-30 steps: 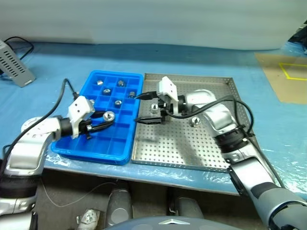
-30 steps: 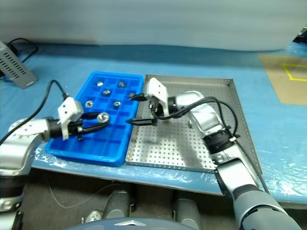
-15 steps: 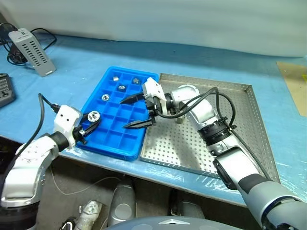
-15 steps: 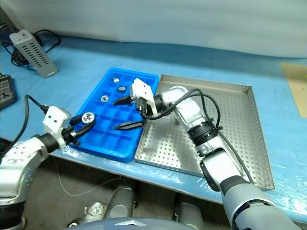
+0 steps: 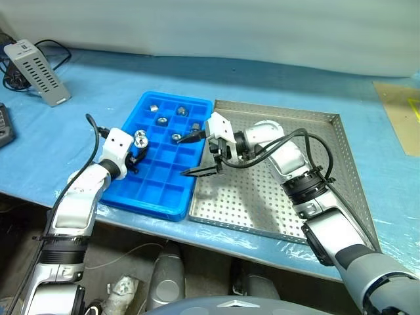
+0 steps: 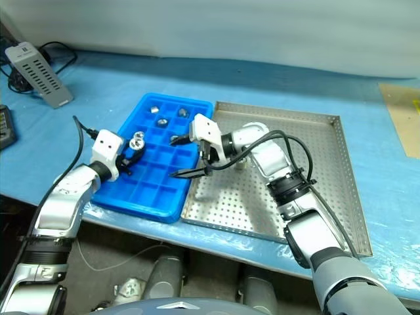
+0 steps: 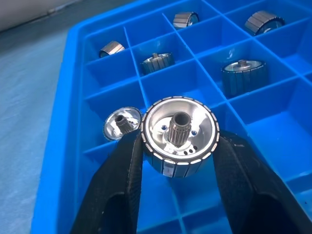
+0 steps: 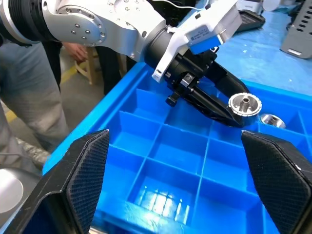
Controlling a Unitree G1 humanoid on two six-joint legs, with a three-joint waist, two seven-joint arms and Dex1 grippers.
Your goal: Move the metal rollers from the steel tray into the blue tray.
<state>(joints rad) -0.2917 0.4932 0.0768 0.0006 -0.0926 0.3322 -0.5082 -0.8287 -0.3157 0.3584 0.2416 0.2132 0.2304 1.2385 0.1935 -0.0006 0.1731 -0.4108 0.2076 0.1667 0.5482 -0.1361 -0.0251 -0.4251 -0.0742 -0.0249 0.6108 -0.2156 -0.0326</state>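
My left gripper (image 5: 139, 140) is shut on a metal roller (image 7: 179, 134), a ribbed silver cylinder with a centre hub. It holds the roller just above the left cells of the blue tray (image 5: 151, 207). Several rollers lie in the tray's far cells, such as one (image 5: 161, 120) and another (image 7: 242, 75); one (image 7: 123, 124) lies right beside the held roller. My right gripper (image 5: 186, 157) stands open and empty over the tray's right edge, pointing toward the left gripper. The steel tray (image 5: 262, 197) lies to the right. One small metal piece (image 6: 241, 165) shows by my right arm.
A grey vented box (image 5: 36, 62) with cables stands at the far left on the blue table cover. A dark device (image 5: 3, 125) sits at the left edge. A person's legs (image 8: 29, 87) stand beyond the table's front edge. Tan cardboard (image 5: 400, 105) lies far right.
The camera has shifted. My left gripper carried the roller from the tray's front-left rim farther in, over the left cells. The right gripper stays open in about the same place.
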